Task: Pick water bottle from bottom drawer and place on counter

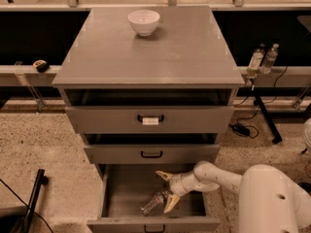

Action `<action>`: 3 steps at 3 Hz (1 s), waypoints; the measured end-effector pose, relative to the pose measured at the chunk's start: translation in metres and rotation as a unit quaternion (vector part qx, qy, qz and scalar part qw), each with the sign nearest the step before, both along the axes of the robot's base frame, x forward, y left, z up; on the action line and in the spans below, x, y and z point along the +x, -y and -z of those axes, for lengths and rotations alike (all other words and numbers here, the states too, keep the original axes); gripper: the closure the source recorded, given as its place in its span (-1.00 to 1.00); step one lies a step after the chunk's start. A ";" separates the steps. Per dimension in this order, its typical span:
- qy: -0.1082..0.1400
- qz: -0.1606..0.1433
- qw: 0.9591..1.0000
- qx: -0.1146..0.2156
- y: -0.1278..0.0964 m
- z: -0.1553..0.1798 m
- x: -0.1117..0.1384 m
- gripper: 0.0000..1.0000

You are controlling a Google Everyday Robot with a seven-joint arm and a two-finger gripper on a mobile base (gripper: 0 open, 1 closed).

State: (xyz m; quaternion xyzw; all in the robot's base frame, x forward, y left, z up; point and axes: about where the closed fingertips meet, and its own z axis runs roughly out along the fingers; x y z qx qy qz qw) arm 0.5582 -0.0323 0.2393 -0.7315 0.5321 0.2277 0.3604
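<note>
Probably a robotics lab — speckled floor (pixel 39 149), cables (pixel 245 129), grey drawer cabinet (pixel 107 121), the hand (pixel 167 192) in its bottom drawer (pixel 121 191).

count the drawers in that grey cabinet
3. Upper grey drawer with white-tagged handle; middle grey drawer with black loop handle; bottom grey drawer, pulled furthest out, holding the white gripper, jaws open, beside the clear plastic water bottle.

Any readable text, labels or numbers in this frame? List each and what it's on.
No text here can be read.
White tag on the upper drawer handle: nothing legible.
Label band on the water bottle in the bottom drawer: too small to read.
Bottles at the right: labels unreadable.
Gripper, open inside the bottom drawer beside the water bottle: no visible marking.
</note>
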 end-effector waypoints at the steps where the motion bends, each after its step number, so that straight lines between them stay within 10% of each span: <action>1: -0.002 -0.008 1.000 0.003 0.007 0.034 0.019 -1.00; 3: -0.020 -0.027 0.999 -0.008 -0.002 0.047 0.016 -1.00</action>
